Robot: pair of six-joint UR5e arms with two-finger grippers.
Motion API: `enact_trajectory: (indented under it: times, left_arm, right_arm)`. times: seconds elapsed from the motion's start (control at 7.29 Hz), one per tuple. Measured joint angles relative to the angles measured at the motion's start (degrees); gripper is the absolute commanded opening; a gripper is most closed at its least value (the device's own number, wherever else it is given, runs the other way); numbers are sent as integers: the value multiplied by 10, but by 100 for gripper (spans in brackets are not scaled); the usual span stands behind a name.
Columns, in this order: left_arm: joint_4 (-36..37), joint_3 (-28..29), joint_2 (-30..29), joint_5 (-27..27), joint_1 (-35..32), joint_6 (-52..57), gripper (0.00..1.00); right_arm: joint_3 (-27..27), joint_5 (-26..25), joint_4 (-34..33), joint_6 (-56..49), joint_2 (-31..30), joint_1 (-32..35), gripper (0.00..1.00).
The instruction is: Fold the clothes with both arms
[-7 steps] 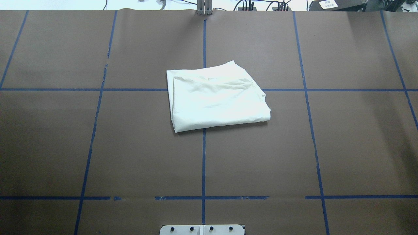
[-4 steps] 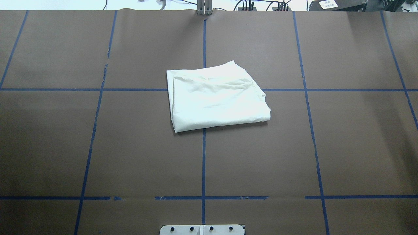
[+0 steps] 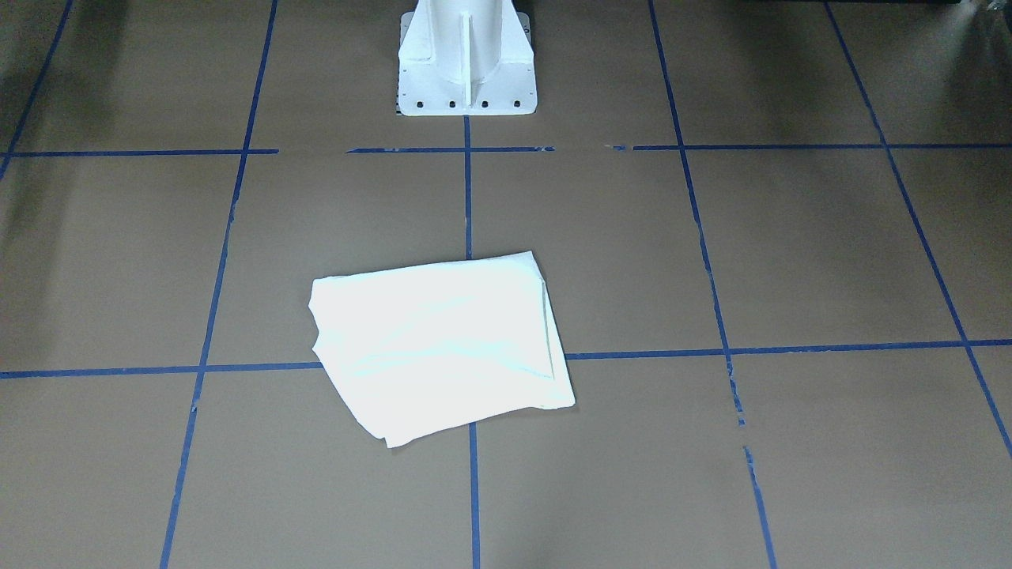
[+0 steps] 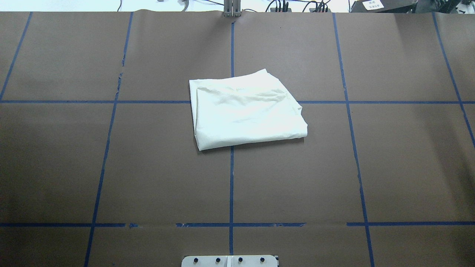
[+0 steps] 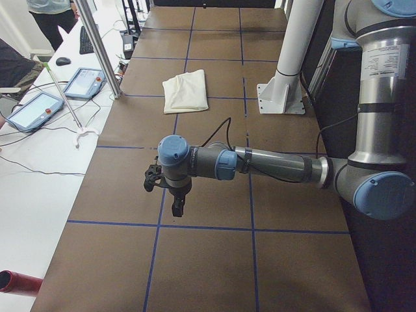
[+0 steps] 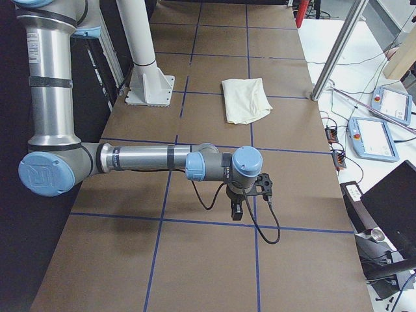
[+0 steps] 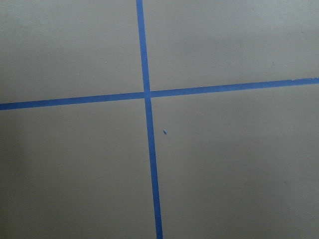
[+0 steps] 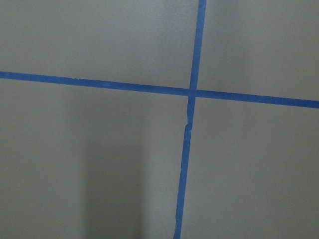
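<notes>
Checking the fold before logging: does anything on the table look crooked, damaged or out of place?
The folded cream fabric shirt lies askew: its edges slant against the blue tape lines, and the edge on the robot's right runs diagonally, so the bundle isn't square. The tape line nearest the robot has gaps.

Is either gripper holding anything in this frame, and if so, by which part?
Nothing is held. The folded shirt lies on the table, and the left gripper and right gripper hang bare, far from it.
</notes>
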Motion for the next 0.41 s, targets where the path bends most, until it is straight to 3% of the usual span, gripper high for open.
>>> enact_trajectory:
  times: [0.41]
  left_arm:
    - [1, 0, -1, 6, -1, 0, 100]
  right_arm:
    - [8, -17, 0, -4, -3, 3, 100]
